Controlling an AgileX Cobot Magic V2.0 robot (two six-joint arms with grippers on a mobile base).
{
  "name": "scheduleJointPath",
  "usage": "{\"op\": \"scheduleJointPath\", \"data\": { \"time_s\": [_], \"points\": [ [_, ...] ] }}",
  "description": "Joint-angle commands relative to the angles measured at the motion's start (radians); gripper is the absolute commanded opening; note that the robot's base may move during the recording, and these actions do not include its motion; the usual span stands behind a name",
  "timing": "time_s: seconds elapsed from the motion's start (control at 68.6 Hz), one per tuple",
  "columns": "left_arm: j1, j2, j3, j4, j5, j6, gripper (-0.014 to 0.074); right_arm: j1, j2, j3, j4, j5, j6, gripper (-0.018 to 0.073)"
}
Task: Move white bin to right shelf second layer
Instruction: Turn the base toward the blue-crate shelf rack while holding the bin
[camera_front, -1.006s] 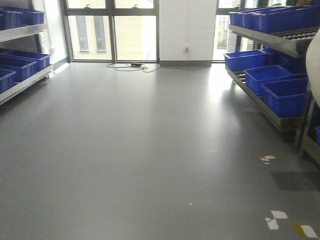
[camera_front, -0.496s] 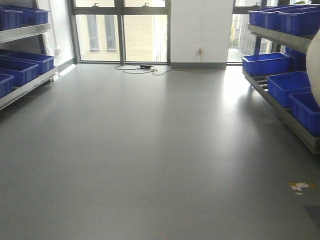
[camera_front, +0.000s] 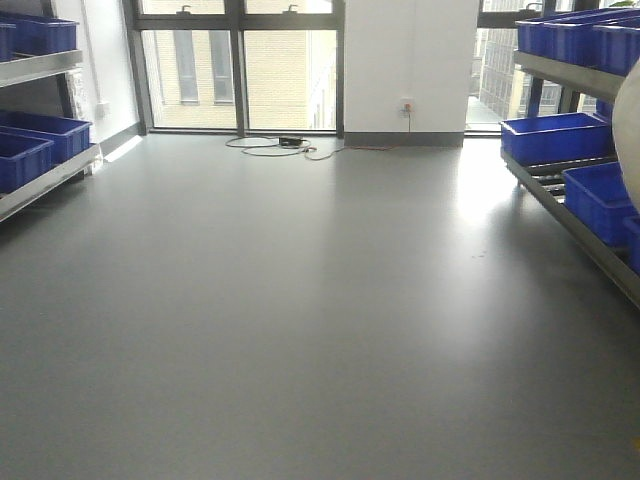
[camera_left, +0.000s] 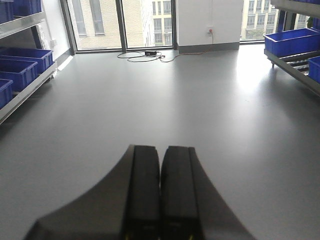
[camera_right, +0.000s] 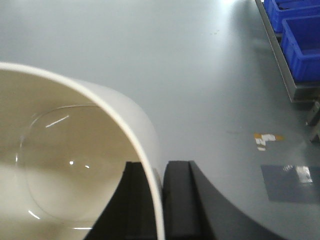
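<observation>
The white bin (camera_right: 75, 150) fills the lower left of the right wrist view, mouth toward the camera, held above the grey floor. My right gripper (camera_right: 161, 165) is shut on its wall, one finger inside and one outside. In the front view only a curved sliver of the white bin (camera_front: 630, 130) shows at the right edge. Behind it, the right shelf (camera_front: 565, 72) runs along the right side, and its upper steel level carries blue crates. My left gripper (camera_left: 160, 147) is shut with nothing in it, over bare floor.
Blue crates (camera_front: 555, 135) sit on the right shelf's low roller level. A left shelf (camera_front: 40, 175) also holds blue crates. A cable (camera_front: 270, 145) lies by the far windows. Tape marks (camera_right: 265, 140) are on the floor near the shelf foot.
The scene has spread outward in the front view. The right shelf sits further toward the edge and the floor tape marks have left that view. The bin's sliver stays at the right.
</observation>
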Motion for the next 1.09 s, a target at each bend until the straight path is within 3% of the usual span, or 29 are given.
{"op": "scheduleJointPath", "data": {
  "time_s": [0.0,1.079],
  "points": [
    [-0.003,-0.014,0.037,0.0,-0.088,-0.005,0.0085,-0.005,0.001,-0.03,0.008,-0.1,-0.006,0.006],
    [-0.003,-0.014,0.037,0.0,-0.088,-0.005,0.0085,-0.005,0.001,-0.03,0.008,-0.1,-0.006,0.006]
  ]
}}
